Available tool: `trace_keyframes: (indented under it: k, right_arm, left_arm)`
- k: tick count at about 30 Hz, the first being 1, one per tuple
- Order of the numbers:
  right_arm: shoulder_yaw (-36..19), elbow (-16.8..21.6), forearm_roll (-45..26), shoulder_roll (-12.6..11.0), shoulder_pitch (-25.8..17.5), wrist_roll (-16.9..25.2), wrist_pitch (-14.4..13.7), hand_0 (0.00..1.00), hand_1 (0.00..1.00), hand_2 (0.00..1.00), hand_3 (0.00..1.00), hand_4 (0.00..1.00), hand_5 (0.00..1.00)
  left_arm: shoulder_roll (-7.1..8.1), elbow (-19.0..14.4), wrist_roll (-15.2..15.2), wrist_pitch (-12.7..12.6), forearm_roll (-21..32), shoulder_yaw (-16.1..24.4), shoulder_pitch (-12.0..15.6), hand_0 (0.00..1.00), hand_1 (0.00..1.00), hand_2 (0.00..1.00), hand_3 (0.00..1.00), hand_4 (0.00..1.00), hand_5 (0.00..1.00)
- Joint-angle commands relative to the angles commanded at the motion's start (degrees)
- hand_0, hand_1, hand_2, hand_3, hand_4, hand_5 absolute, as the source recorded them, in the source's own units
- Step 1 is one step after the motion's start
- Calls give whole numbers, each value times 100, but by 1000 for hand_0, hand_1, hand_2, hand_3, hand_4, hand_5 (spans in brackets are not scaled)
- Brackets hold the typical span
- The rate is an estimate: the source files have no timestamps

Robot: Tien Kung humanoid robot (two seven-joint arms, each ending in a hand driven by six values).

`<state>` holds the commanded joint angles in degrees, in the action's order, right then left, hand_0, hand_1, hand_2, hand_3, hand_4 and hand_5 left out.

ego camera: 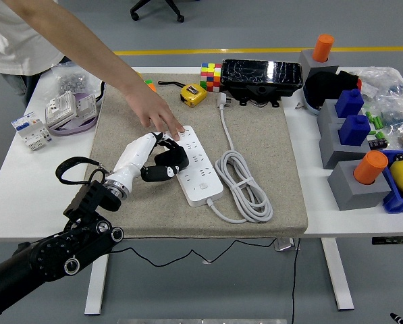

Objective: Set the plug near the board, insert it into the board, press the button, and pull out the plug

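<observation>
One robot hand works here: our left hand (162, 160), white with black fingers, is curled around a black plug (171, 154) with a thin black cable, and we hold it just at the left edge of the long white power strip (196, 167) on the beige mat (255, 145). Beyond our hand, a person's hand (157, 113) presses the far end of the strip. We judge the plug is still in the strip, so next we must pull it out.
</observation>
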<state>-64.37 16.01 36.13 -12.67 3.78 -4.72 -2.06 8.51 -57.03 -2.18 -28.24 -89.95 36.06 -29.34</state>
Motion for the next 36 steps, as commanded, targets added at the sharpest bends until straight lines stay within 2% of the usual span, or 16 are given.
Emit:
trace_keyframes:
  k: [5,6,11,12,17,18,21,26,34,36]
  right_arm:
    - [7,-3,-5,-4,-2,0,-3,522,633,629,552,892,411]
    - [5,-6,-4,-2,-2,-1,-3,523,633,630,552,892,411]
    - [1,-8,-9,-3,-5,-3,-3,523,633,630,552,892,411]
    - [-4,-6,-6,-4,-7,-1,-5,523,632,629,552,892,411]
    - [3,-9,-9,-3,-12,-2,-5,523,632,629,552,892,411]
    - [3,-9,-10,-2,-13,-1,-5,523,633,622,552,891,410]
    - [4,-6,-10,0,-13,0,-6,523,633,622,552,891,410]
    - [11,-2,-8,-5,-11,4,-9,526,632,622,551,891,410]
    - [2,-4,-6,-3,-14,8,-13,523,633,622,551,891,410]
    - [5,-4,-8,-3,-14,8,-13,522,632,622,551,891,410]
  left_arm:
    - [-49,142,-16,0,76,-60,-38,607,643,586,603,832,184]
    - [-54,151,-11,-5,91,-66,-41,408,461,507,564,771,143]
    - [-77,168,15,-40,203,-108,-54,408,461,507,564,771,143]
    - [-79,167,24,-54,234,-115,-53,306,334,421,552,607,2]
    - [-83,155,-15,-66,229,-129,-50,306,334,421,552,607,2]
    - [-84,160,-27,-65,225,-130,-50,276,279,353,558,577,2]
    - [-87,185,15,-96,231,-135,-49,276,279,353,558,577,2]
    - [-85,206,371,-259,387,-136,-37,267,267,341,557,570,2]
    - [-70,218,1203,-614,625,-89,-20,267,264,339,559,573,2]
    - [-70,228,1315,-673,632,-68,-6,270,264,337,558,573,2]
